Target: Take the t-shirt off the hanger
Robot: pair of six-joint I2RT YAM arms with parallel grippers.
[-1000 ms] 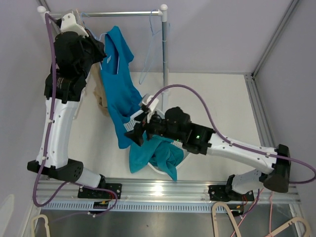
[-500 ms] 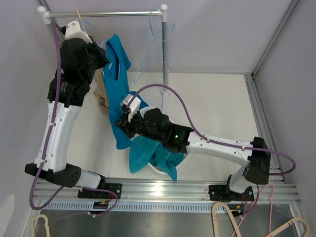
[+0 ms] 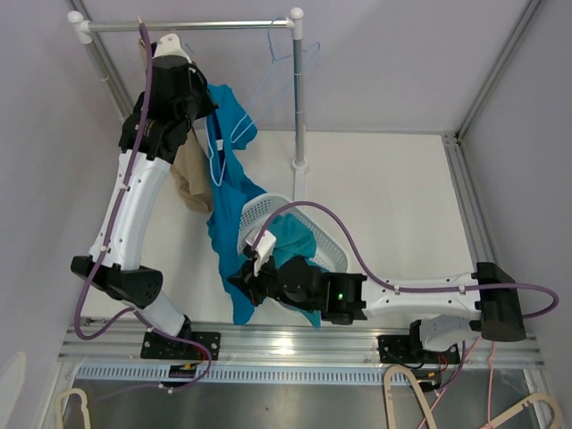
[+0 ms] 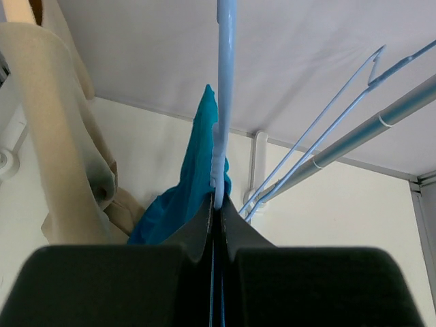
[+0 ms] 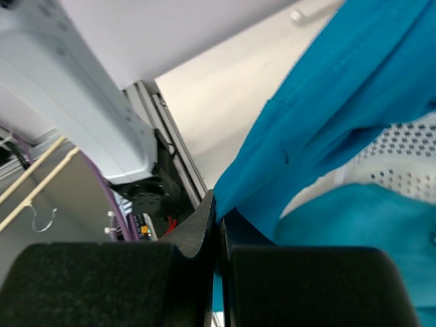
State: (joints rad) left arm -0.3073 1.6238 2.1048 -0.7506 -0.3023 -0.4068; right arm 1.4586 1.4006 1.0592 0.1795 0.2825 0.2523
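Left pincer (image 4: 216,204) is clamped narrow on the thin blue hanger (image 4: 223,82), gripping its rod edge-on. The right pincer (image 5: 218,212) is pinched tight on a fold of the teal t-shirt (image 3: 228,192). The two holds oppose each other, and that looks like the point: one anchors the hanger high while the other draws the cloth down and away.

At the back of the pale worktop (image 3: 393,197) stands the rack (image 3: 298,107), its rail running left from the post. The left arm (image 3: 134,197) reaches up close under that rail, so the shirt has room to hang. The right arm (image 3: 420,295) lies low along the near edge, its wrist at the shirt's bottom end.

The t-shirt stretches from the hanger down to the right pincer and, by my judgement, is not yet free of the hanger. A beige garment (image 3: 189,179) hangs just beside it on the left. A white mesh basket (image 3: 255,214) stands upright near the shirt's lower part, likely there to receive it. Teal cloth lies in it, but I cannot tell whether that is the same shirt. A spare hanger dangles from the rail.
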